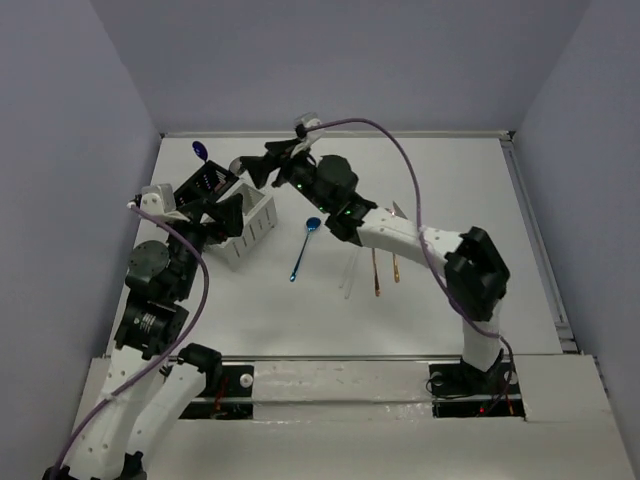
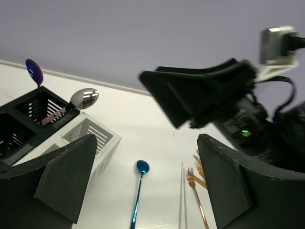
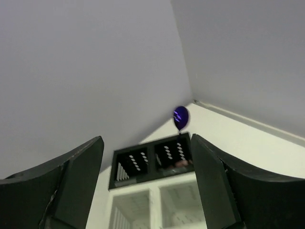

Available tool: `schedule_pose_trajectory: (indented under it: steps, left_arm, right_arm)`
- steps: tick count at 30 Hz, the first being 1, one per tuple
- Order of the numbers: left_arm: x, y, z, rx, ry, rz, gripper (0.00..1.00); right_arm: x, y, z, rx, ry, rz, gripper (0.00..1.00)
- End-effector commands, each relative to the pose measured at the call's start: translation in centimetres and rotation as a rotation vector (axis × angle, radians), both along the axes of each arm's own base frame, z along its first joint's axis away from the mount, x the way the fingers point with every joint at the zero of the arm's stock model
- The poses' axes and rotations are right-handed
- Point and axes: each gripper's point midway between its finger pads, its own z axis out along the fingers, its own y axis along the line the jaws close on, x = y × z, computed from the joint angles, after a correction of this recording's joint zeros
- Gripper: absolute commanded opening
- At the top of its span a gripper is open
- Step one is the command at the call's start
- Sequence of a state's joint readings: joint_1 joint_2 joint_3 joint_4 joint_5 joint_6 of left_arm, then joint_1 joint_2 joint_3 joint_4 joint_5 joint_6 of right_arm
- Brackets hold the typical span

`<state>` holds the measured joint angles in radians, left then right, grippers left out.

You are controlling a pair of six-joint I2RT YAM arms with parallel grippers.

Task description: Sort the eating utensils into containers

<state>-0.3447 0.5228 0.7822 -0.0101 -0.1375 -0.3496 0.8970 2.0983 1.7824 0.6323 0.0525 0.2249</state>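
Blue spoon (image 1: pixel 304 248) being seen on desk (image 1: pixel 450 180), frame centre, axis near-vertical, bowl up. Lying right of left end effector (image 2: pixel 147 148), being held wide, empty, judged nearer; right end effector (image 3: pixel 147 140) also wide, empty.

far caddy (image 1: pixel 211 183) behind near caddy (image 1: pixel 254 226), loose spoon (image 1: pixel 303 250), chopsticks (image 2: pixel 182 195), forks (image 1: pixel 376 272) lying to their right

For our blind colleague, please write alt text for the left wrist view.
The open left pincer frames a table where a blue spoon, chopsticks and gold forks lie; a purple spoon stands in the black caddy at left.
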Motion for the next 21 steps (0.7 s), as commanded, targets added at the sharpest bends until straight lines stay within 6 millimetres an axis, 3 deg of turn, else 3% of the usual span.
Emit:
schedule_pose_trajectory:
  steps: [1,2,3,4,5,7,8,9,10,11,12,13,16,17,18,19,21]
  left_arm:
    - [0.6,-2.4,2.0,-0.054,0.005,-0.11,0.85]
    - [0.7,-3.7,1.5,-0.054,0.028,-0.181,0.8]
    - [0.9,-4.5,1.0,-0.061,0.053,-0.217,0.79]
    - [1.3,-6.6,0.0,-0.067,0.084,-0.32,0.77]
    - [2.1,-8.0,-1.7,-0.068,0.136,-0.373,0.76]
    - [2.5,-9.9,-4.1,-0.094,0.215,-0.448,0.75]
    - [3.0,-11.5,-6.3,-0.086,0.272,-0.465,0.74]
    - [3.3,-12.1,-7.1,-0.079,0.294,-0.454,0.73]
    - [3.7,-12.4,-8.4,-0.063,0.321,-0.426,0.73]
    - [4.3,-12.7,-9.6,-0.035,0.341,-0.373,0.71]
    - [5.1,-13.2,-11.5,-0.007,0.389,-0.346,0.71]
    - [5.7,-13.2,-12.0,0.009,0.402,-0.315,0.71]
    - [7.5,-14.6,-14.8,0.12,0.464,-0.25,0.68]
    - [8.0,-14.7,-15.8,0.162,0.484,-0.222,0.67]
    - [8.5,-15.3,-18.4,0.236,0.536,-0.215,0.66]
    - [9.1,-15.9,-18.3,0.257,0.536,-0.21,0.65]
    - [10.2,-15.8,-20.7,0.335,0.586,-0.178,0.63]
  right_arm:
    - [1.3,-11.1,-1.5,0.03,0.172,-0.202,0.76]
    - [-0.2,-14.2,-2.3,0.026,0.228,-0.224,0.69]
    - [-0.2,-16.6,-2.9,0.05,0.29,-0.249,0.67]
    - [-0.8,-18.3,-4.9,-0.001,0.361,-0.284,0.67]
    - [-2.5,-20.7,-5.2,-0.01,0.386,-0.312,0.66]
    - [-4.1,-23.4,-7.7,-0.088,0.463,-0.38,0.64]
    - [-5.6,-25.6,-8.9,-0.128,0.505,-0.414,0.64]
    - [-6.1,-26.3,-7.2,-0.093,0.479,-0.421,0.64]
    - [-7.0,-28.0,-10.1,-0.157,0.533,-0.456,0.64]
    - [-7.8,-29.2,-10.6,-0.168,0.546,-0.474,0.64]
    - [-9.1,-30.3,-9.3,-0.138,0.519,-0.467,0.64]
    - [-10.1,-31.8,-12.0,-0.193,0.564,-0.496,0.65]
    - [-12.4,-34.1,-12.5,-0.196,0.556,-0.508,0.65]
    - [-13.0,-34.6,-14.0,-0.221,0.57,-0.512,0.65]
    - [-13.3,-35.2,-14.2,-0.221,0.571,-0.519,0.65]
    - [-13.8,-35.5,-14.1,-0.214,0.563,-0.512,0.65]
    - [-14.4,-35.8,-14.6,-0.208,0.559,-0.506,0.65]
